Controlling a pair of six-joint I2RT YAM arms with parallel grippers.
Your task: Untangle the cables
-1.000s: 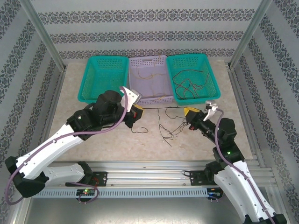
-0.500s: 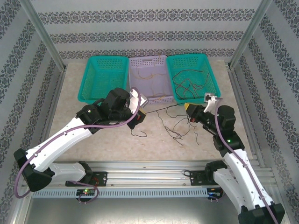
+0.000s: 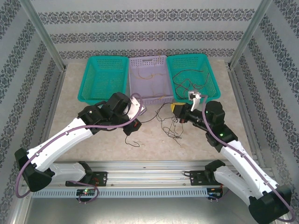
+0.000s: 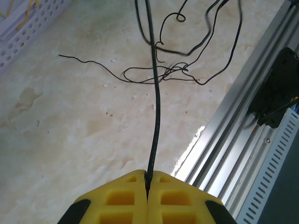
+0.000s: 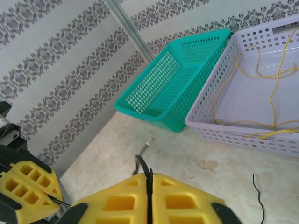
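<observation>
Drawing the two arms apart slowly and evenly is, as I judge it, what this step asks of you. Your left end effector (image 4: 147, 181) has its yellow fingers pressed together on one black cable (image 4: 154, 112), which runs slack from the pinch toward the tangle (image 4: 163, 72) of black strands on the worktop (image 3: 154, 149). Your right end effector (image 5: 149, 181) is likewise clamped closed, with a black strand poking out between its fingers. From above it looks like the same black cable spans both, but I can't be sure. Keep the pull low and along the line of the cable, and watch the tangle. If its loops tighten instead of sliding free, ease off and regrip nearer the snarl.

Patterned wallpaper (image 3: 140, 32) closes in the cell on three sides. The worktop is pale, marbled and smooth, so loose wire should slide rather than catch. An aluminium rail (image 4: 224, 121) runs along the near edge, where a trailing end could snag. At the back stand three baskets: a teal basket (image 3: 103, 77), a lilac basket (image 3: 156, 70) holding yellow wires (image 5: 275, 79), and a second teal basket (image 3: 203, 63) with more black cables (image 3: 187, 81) in it.
</observation>
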